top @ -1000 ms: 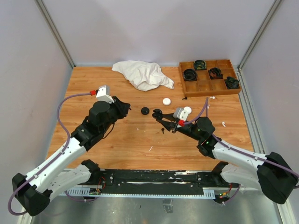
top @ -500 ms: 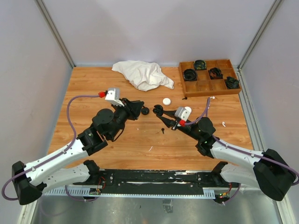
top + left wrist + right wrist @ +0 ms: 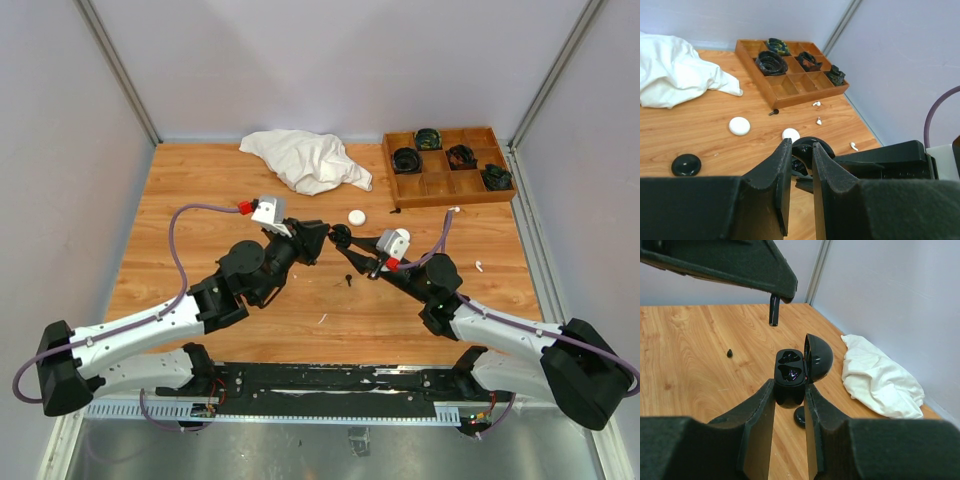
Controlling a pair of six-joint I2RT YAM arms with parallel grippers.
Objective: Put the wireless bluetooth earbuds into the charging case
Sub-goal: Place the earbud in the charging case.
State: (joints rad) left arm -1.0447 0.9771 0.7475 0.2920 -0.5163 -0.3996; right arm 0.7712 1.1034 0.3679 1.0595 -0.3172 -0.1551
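My right gripper [image 3: 790, 386] [image 3: 345, 245] is shut on the black charging case [image 3: 790, 375] [image 3: 338, 237], held above the table. Its lid stands open and both sockets show empty. My left gripper [image 3: 322, 238] [image 3: 801, 145] reaches in from the left, tips close beside the case, shut on a black earbud [image 3: 774, 310] whose stem hangs below its fingertip. The case [image 3: 812, 147] shows just past the left tips. Another small black earbud [image 3: 348, 279] [image 3: 730, 353] lies on the wood. White earbuds [image 3: 818, 120] [image 3: 854, 146] [image 3: 478, 266] lie scattered to the right.
A wooden compartment tray [image 3: 450, 192] [image 3: 790, 100] with coiled black items sits back right. A crumpled white cloth [image 3: 308, 160] [image 3: 880, 380] lies at the back. A white puck case [image 3: 356, 217] [image 3: 739, 125] and a black one [image 3: 686, 164] rest on the table.
My left arm has swung right and forward, bringing its gripper from the table's left up to the open case. The right gripper with the case shifted slightly toward the back.
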